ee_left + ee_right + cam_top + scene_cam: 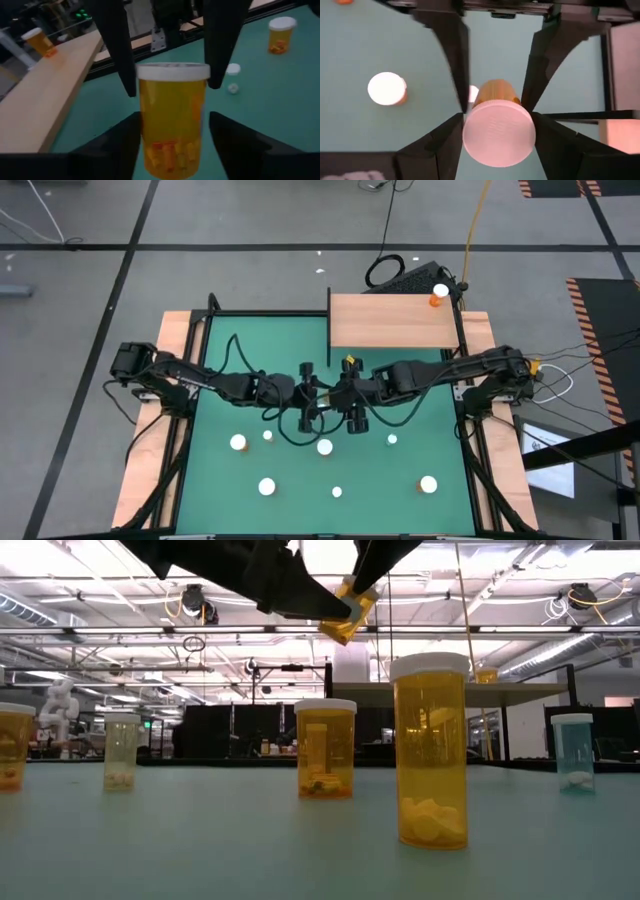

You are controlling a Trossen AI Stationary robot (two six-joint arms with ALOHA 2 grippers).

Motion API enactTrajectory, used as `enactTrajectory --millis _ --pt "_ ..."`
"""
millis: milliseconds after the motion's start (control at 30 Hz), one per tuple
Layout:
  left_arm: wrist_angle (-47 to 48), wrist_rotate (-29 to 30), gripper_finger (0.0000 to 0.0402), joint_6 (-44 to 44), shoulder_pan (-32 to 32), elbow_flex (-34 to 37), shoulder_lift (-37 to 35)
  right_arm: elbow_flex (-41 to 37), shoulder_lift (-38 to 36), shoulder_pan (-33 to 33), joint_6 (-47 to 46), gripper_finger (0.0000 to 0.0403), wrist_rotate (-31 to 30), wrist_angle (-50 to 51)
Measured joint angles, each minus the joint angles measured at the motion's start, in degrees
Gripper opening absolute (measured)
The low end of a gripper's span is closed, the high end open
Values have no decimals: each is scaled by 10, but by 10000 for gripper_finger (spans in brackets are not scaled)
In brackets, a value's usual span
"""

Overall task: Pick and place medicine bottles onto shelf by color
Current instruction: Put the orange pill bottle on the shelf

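One medicine bottle (172,115), orange with a white cap, is held tilted in the air between both grippers over the middle of the green mat. My left gripper (172,117) is level with its body and my right gripper (499,120) is above its cap; only the right one is shut on it. In the high view the two grippers (318,392) (346,395) meet and hide the bottle. The shelf (390,320) is at the mat's far edge, with one orange bottle (437,297) standing at its far right corner. Several more bottles stand on the mat nearer to me. My left gripper has opened its two fingers around the bottle's orange body (150,135), below the cap. It comes level from the table's left. The bottle is tilted; its base shows at the bottom of the picture. My right gripper pinches the white cap (500,132) between its two fingers (220,60). It comes from above, pointing down along the bottle. The orange body (495,92) hangs at a slant below the cap, high above the mat.
Bottles stand on the mat near the front: (238,443), (325,447), (267,487), (428,484), and smaller ones (392,439), (337,492). A teal bottle (575,750) shows in the low view. Most of the shelf top is bare wood. Wooden strips frame the mat (250,340).
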State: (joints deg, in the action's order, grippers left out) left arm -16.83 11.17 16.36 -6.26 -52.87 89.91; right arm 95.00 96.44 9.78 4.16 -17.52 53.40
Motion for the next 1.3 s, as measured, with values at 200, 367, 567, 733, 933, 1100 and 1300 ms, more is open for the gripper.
enactTrajectory --millis 200,367,567,733,933,1100,1300 --pt "1 44 351 7 -19 0 0 0 -31 -1 -4 211 26 19" --pt "15 68 396 32 -29 0 0 0 -61 -15 -6 210 28 58" --pt "37 104 386 39 -24 0 0 0 -92 -79 5 210 78 108" --pt "45 104 363 21 -11 0 0 21 -98 -157 26 210 124 201" --pt "44 103 342 15 -4 0 0 47 -98 -239 97 210 132 302" --pt "38 98 331 20 -5 0 0 54 -98 -300 146 210 132 365" --pt "29 84 322 33 -5 0 0 54 -98 -371 217 210 133 366"
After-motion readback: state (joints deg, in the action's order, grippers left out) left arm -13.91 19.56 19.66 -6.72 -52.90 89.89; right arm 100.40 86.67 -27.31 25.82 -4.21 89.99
